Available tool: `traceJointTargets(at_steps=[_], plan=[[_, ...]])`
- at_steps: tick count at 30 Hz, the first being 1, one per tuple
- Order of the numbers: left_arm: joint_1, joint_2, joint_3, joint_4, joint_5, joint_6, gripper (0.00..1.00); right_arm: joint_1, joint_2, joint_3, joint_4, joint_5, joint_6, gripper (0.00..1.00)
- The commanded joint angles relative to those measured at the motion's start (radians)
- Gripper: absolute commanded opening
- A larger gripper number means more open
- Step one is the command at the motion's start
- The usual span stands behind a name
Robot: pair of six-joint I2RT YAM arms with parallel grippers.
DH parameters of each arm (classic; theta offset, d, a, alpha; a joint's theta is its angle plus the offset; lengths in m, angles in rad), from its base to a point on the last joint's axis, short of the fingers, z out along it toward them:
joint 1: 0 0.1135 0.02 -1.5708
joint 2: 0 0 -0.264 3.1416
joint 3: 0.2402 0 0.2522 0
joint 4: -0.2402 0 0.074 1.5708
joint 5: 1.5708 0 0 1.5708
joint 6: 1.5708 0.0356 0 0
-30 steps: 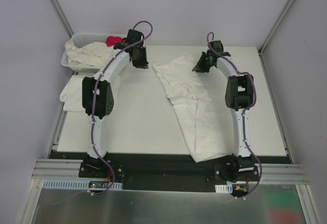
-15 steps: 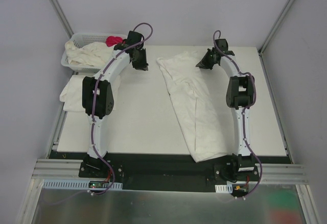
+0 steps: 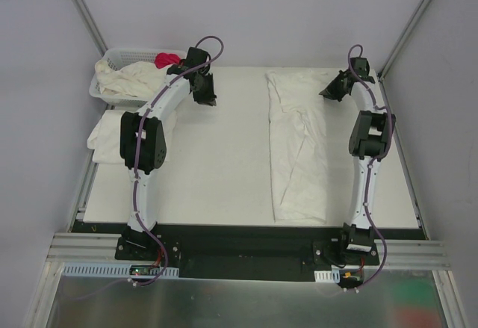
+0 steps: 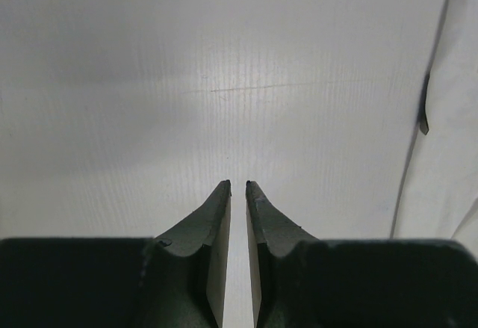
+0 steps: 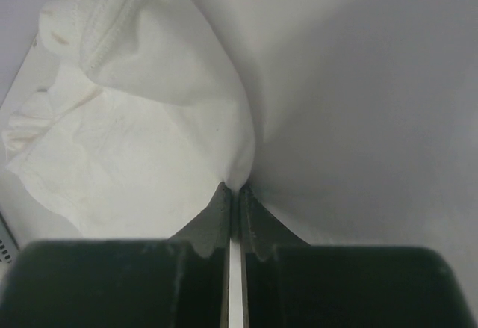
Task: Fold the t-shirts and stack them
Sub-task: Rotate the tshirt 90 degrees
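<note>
A long, narrow, cream-white t-shirt [image 3: 297,145] lies lengthwise on the right half of the table. My right gripper [image 3: 334,89] is at the shirt's far right corner, shut on a pinch of cloth. In the right wrist view that t-shirt [image 5: 134,119] bunches up to the closed right gripper [image 5: 234,188]. My left gripper [image 3: 205,93] hovers over bare table at the far left. In its wrist view the left gripper [image 4: 238,184] has its jaws a narrow slit apart with nothing between them. Another t-shirt [image 3: 131,80] lies crumpled in the basket. A folded t-shirt [image 3: 103,137] rests at the table's left edge.
The white lattice basket [image 3: 112,59] stands at the far left corner with a pink-red cloth [image 3: 164,60] in it. Grey walls close in on three sides. A metal upright [image 3: 407,25] rises just behind the right gripper. Bare tabletop [image 3: 216,164] lies between the arms.
My right gripper has pulled the shirt's far end to the right and back. The shirt has swung from a diagonal to lying straight along the right side. The left arm has stayed put.
</note>
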Motion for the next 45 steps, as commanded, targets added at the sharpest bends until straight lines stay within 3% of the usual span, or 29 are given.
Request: traceJointTargets(at_steps=[1, 6, 15, 19, 20, 24, 34, 45], plan=[[-0.001, -0.071, -0.01, 0.003, 0.009, 0.016, 0.13, -0.015, -0.034, -0.025, -0.076, 0.09, -0.045, 0.05], [-0.01, -0.104, -0.04, 0.015, 0.021, 0.019, 0.13, -0.035, -0.051, -0.03, -0.088, 0.058, -0.065, 0.22], [-0.059, -0.204, -0.198, 0.144, 0.18, 0.008, 0.14, -0.099, -0.347, -0.218, -0.087, 0.058, -0.14, 0.29], [-0.09, -0.169, -0.232, 0.225, 0.327, -0.006, 0.15, -0.09, -0.463, -0.348, -0.026, 0.013, -0.14, 0.3], [-0.091, -0.128, -0.227, 0.257, 0.437, -0.016, 0.16, -0.085, -0.474, -0.387, -0.009, 0.012, -0.14, 0.31], [-0.119, -0.042, -0.221, 0.34, 0.582, -0.102, 0.16, -0.087, -0.463, -0.363, -0.031, -0.02, -0.122, 0.31], [-0.223, 0.015, -0.258, 0.429, 0.609, -0.159, 0.16, -0.061, -0.675, -0.73, 0.174, -0.106, -0.074, 0.31], [-0.268, 0.021, -0.341, 0.501, 0.595, -0.19, 0.16, -0.059, -0.773, -0.886, 0.231, -0.116, -0.067, 0.31]])
